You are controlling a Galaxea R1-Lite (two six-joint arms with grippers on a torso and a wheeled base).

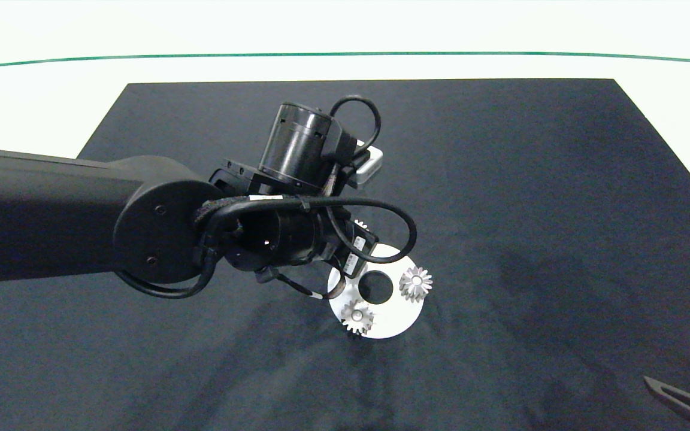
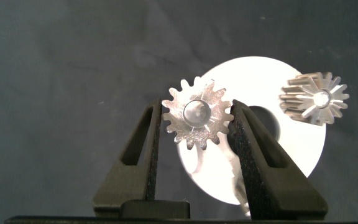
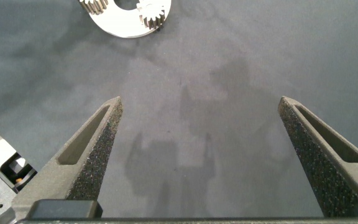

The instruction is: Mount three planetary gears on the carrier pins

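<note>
The white carrier disc [image 1: 390, 320] lies on the dark mat. Two planetary gears [image 1: 415, 284] [image 1: 357, 317] sit on carrier pins on it. In the left wrist view a third gear [image 2: 194, 129] is held above the disc's [image 2: 247, 74] rim, not yet on a pin. My left gripper [image 2: 196, 106] is shut on this gear, one finger against each side. A seated gear [image 2: 316, 99] is beside it. In the head view my left arm [image 1: 297, 233] covers that side of the disc. My right gripper [image 3: 199, 102] is open over bare mat at the right.
A dark mat [image 1: 501, 179] covers most of the white table [image 1: 51, 90]. A green line [image 1: 345, 54] runs along the far side. The right gripper's fingers [image 1: 680, 407] enter at the right edge, far from the disc [image 3: 120, 28].
</note>
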